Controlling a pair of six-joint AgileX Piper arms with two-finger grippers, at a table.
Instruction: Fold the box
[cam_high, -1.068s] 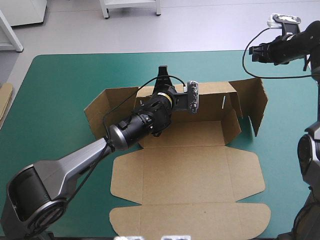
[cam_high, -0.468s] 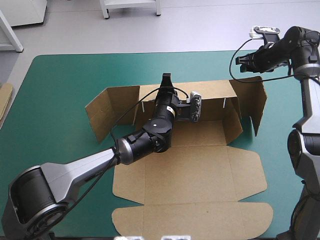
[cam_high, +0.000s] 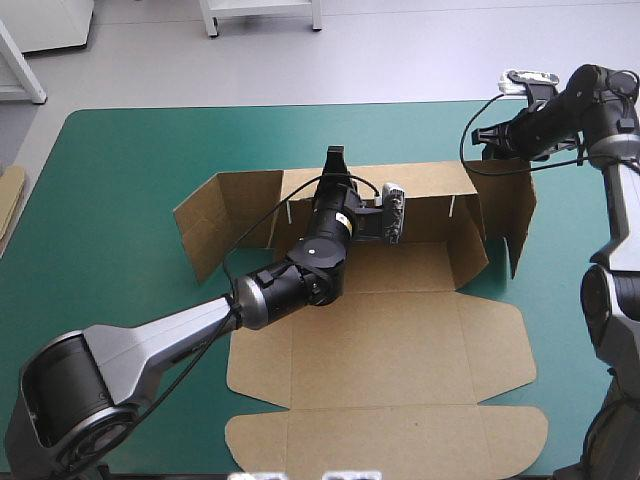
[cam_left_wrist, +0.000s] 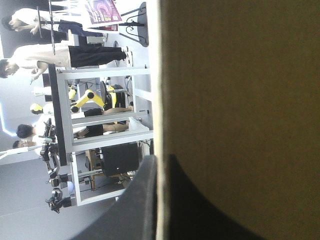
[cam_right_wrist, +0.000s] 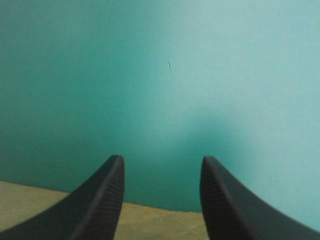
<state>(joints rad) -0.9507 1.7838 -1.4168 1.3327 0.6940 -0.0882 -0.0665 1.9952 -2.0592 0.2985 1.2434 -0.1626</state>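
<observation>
The brown box (cam_high: 380, 340) lies in the middle of the teal-green cover with its back wall (cam_high: 430, 185) raised and its lid panels flat toward the front edge. My left gripper (cam_high: 334, 158) reaches over the base and is shut on the back wall's top edge. In the left wrist view the board (cam_left_wrist: 240, 100) stands between the two fingers of that gripper (cam_left_wrist: 160, 167). The right side flap (cam_high: 510, 200) stands up. My right gripper (cam_high: 480, 137) hovers just behind the flap's upper corner. It is open (cam_right_wrist: 162, 159) over the cover, with board (cam_right_wrist: 45, 207) showing under one finger.
The box's left side flap (cam_high: 225, 215) stands angled outward. An edge of more brown board (cam_high: 10, 200) shows at the table's left edge. The table's far edge (cam_high: 300, 106) runs close behind the box.
My right gripper has come left and down toward the right flap's top corner. The left arm turned and shifted slightly right along the back wall earlier, then held still.
</observation>
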